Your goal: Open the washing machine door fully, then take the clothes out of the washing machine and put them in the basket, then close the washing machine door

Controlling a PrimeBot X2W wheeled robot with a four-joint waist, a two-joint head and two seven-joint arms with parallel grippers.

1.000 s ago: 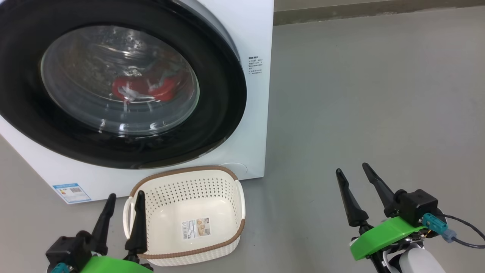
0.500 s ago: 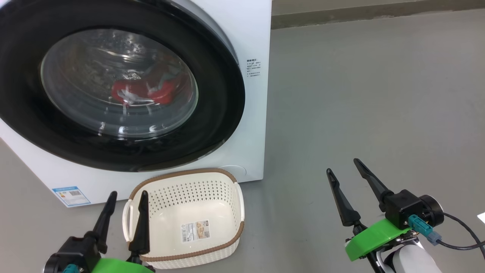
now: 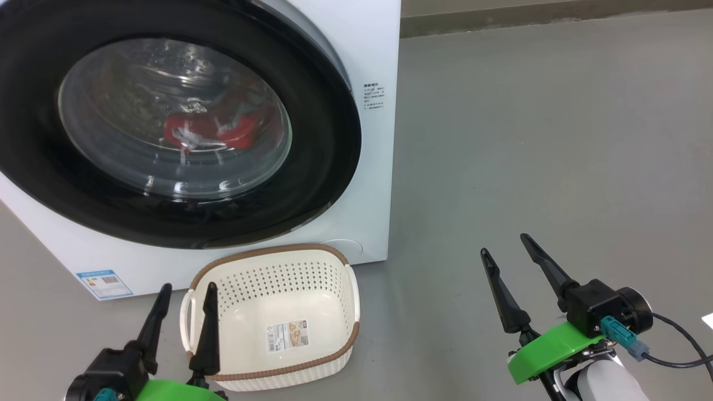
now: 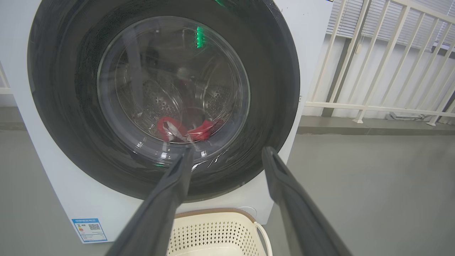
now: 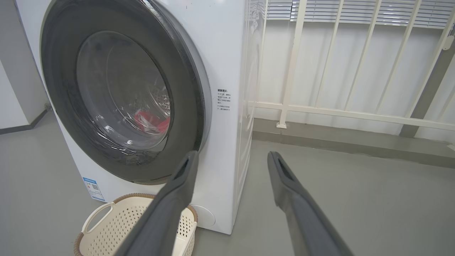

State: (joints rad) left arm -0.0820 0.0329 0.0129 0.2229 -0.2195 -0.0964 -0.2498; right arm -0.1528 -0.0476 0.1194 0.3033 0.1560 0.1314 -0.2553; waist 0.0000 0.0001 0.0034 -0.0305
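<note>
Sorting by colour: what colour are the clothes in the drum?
The clothes are bright red with white; head view best.

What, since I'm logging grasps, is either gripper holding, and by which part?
Nothing is held. The left gripper and the right gripper both stand open, with nothing between their jaws.

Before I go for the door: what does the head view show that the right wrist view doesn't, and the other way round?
Head view, not right wrist: the left gripper, jaws open, and the paper label on the cream perforated plastic basket's floor. Right wrist, not head: the white railing beyond the white washing machine. Both: the round black-rimmed glass door, red clothes behind it, the basket, the right gripper.
</note>
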